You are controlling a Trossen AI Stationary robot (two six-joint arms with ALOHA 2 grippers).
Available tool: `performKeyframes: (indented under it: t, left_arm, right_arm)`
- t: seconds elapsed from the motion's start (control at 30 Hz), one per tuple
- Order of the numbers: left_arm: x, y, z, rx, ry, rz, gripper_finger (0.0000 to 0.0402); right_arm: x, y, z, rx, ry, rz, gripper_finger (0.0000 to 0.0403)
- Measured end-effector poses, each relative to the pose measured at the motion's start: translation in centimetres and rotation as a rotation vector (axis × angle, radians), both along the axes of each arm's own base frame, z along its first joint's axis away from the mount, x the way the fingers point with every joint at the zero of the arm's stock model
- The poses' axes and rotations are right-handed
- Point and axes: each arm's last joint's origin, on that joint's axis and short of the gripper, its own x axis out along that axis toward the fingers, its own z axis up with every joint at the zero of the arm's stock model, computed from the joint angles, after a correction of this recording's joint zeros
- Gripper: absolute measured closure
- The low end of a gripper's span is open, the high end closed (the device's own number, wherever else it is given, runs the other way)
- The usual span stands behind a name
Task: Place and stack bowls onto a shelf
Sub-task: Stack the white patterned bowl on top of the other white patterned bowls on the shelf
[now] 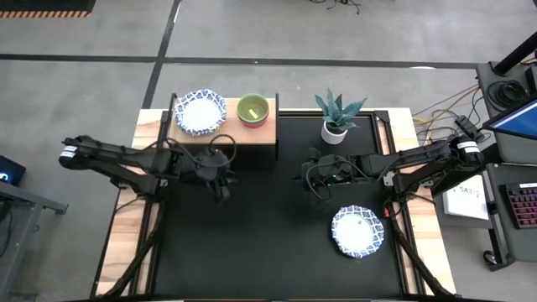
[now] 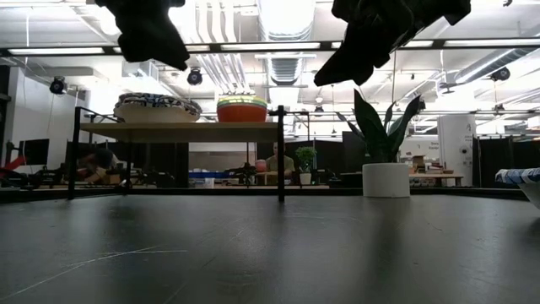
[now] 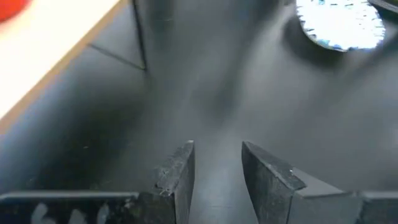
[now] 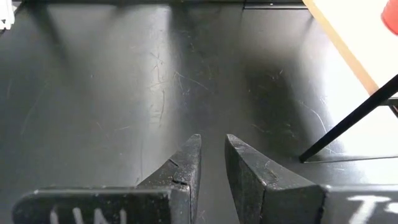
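Right gripper (image 1: 312, 179): empty, fingers (image 4: 186, 163) nearly together with only a narrow slit between, hanging above bare black tabletop (image 1: 252, 243) near the middle. Left gripper (image 1: 220, 178): also empty, fingers (image 3: 177, 171) a little apart, raised over the table just in front of the shelf (image 1: 225, 132).

On the shelf already: a blue-rimmed bowl (image 1: 200, 111) at its left end, and beside it a red bowl with a yellow-green one nested inside (image 1: 252, 109). Right end of the board occupied. One more patterned bowl (image 1: 358, 231) flat on the table toward the right front, well apart from both grippers, nearer the right one.

Likely next step: fetching that bowl with the right arm. Worth doing first: spreading the fingers wide before descending. Best grip probably on the near rim, one finger inside, one outside, not across the whole bowl. Worth lifting level and swinging clear of the potted plant (image 1: 336, 118) on the way. Safest release centred over the stack, low, to avoid a tilt.
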Motion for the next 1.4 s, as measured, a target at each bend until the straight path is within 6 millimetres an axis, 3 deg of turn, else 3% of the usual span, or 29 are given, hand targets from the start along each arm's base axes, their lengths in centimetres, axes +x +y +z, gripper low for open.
performKeyframes:
  t: [0.5,0.83,1.23,1.4]
  left_arm:
    - [3.3,-3.4,-2.9,0.012,0.044,-0.113,0.0287]
    - [4.4,-3.8,-4.3,0.019,0.087,-0.118,0.0287]
    - [4.6,-3.8,-4.4,0.017,0.086,-0.115,0.0287]
    - [4.6,-3.8,-4.4,0.017,0.085,-0.115,0.0287]
  right_arm:
    - [-0.1,0.0,-0.1,0.009,0.015,-0.006,0.0342]
    - [-0.6,0.0,0.8,0.029,0.163,-0.028,0.0342]
    - [-0.9,0.0,1.1,0.033,0.234,-0.031,0.0342]
    - [-1.7,0.4,0.5,0.122,0.344,0.104,0.0342]
